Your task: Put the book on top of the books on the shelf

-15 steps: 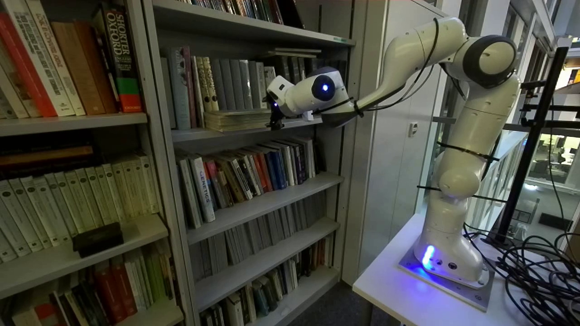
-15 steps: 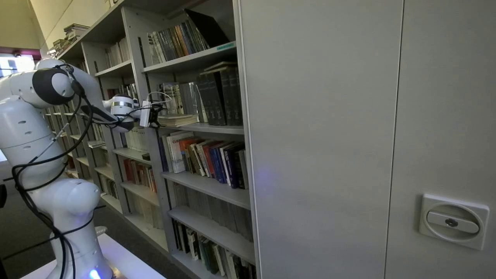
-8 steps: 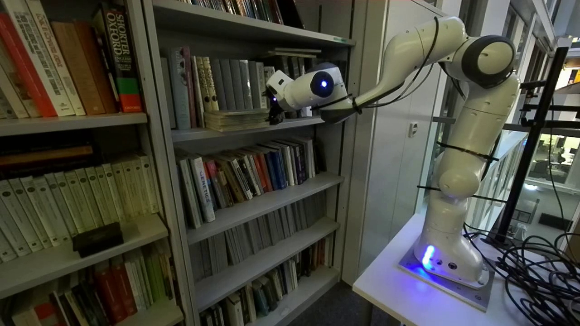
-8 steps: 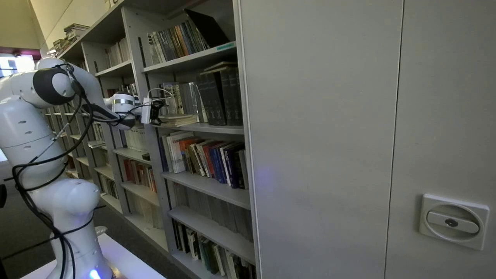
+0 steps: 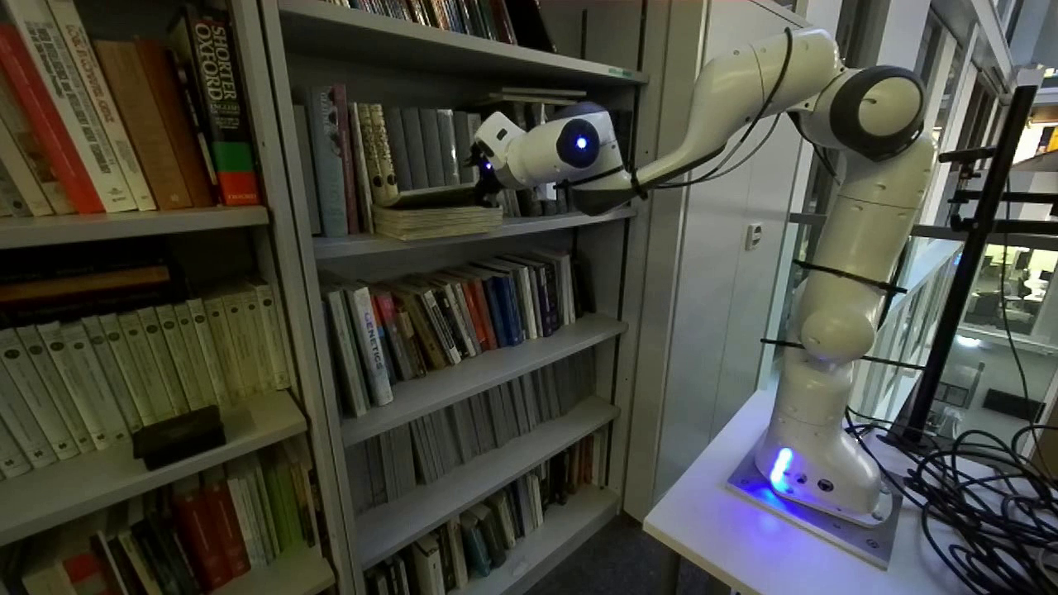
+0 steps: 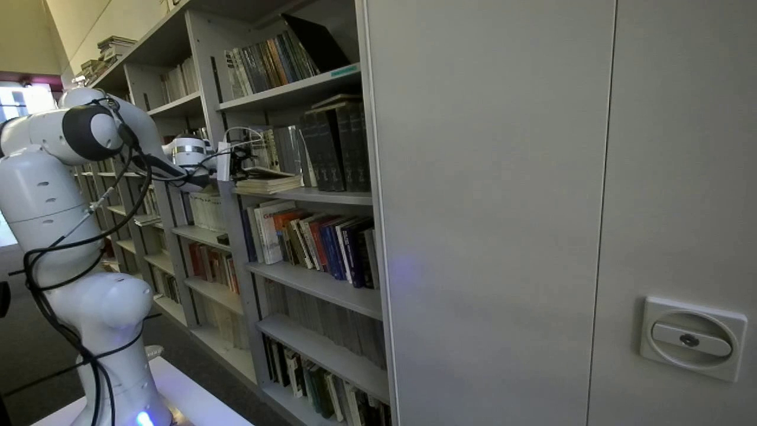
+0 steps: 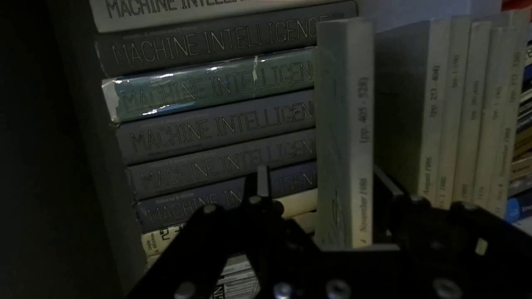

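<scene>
Grey bookcase (image 5: 463,43), dim. Shelf (image 5: 343,247) holds upright grey books (image 5: 421,149) on the far side, a flat pile (image 5: 430,225) near. Hand (image 7: 319,170) spread around the pile's top book (image 7: 346,133), gap at its upper cover; book tilted up at the hand's end.

Stack (image 5: 434,225) on shelf (image 5: 351,246), upright books (image 5: 416,149) behind
</scene>
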{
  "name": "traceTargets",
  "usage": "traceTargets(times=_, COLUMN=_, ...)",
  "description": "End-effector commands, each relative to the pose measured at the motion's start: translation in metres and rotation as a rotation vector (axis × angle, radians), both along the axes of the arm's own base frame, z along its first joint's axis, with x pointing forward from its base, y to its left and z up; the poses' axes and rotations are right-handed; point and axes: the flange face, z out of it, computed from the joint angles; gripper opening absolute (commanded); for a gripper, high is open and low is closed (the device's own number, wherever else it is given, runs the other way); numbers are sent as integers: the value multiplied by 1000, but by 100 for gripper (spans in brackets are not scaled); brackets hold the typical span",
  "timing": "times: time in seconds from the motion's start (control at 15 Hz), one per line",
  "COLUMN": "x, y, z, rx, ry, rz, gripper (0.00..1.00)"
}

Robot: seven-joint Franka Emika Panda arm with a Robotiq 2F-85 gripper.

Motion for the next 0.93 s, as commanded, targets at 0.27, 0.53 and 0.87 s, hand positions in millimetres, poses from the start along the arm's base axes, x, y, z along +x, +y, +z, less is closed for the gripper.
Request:
traceTargets(times=0.27, x=2, y=-5, z=17, rx=4, ry=-50, rz=-25, gripper=1)
traceTargets(times=0.53, x=-6, y=-3, z=22, rx=9, ry=-37, rz=-18, gripper=3)
traceTargets(times=0.87, x=-45, y=11, z=65, rx=17, ry=-110, rz=38, gripper=3)
